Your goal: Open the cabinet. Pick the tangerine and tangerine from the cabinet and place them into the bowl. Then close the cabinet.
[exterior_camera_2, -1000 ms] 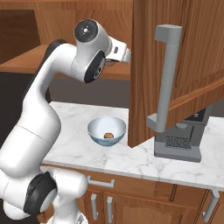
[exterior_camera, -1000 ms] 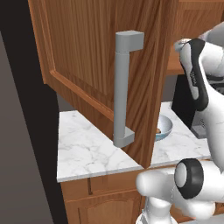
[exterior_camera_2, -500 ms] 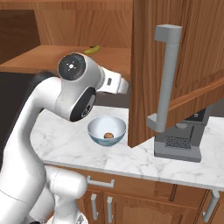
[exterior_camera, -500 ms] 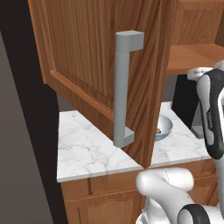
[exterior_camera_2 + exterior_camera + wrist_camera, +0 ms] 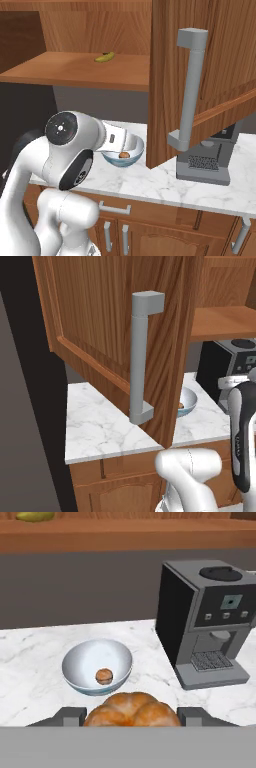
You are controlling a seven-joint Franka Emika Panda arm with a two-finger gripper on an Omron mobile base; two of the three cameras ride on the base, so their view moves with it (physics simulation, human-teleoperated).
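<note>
The arm is folded low in front of the table (image 5: 165, 187), its big elbow joint at about eight o'clock of the bowl (image 5: 123, 151) in the right base view and its forearm reaching toward that bowl. The pincer (image 5: 132, 716) is partly open and clamped on a tangerine (image 5: 131, 710), one dark fingertip (image 5: 70, 715) on each side, the fruit sitting just short of the bowl at six o'clock. A second tangerine (image 5: 104, 676) lies inside the bowl, low in its white hollow. The coffee machine (image 5: 205, 622) stands at three o'clock of the bowl. The cabinet (image 5: 210, 75) doors hang open above, a banana (image 5: 104, 57) on its shelf (image 5: 75, 70).
</note>
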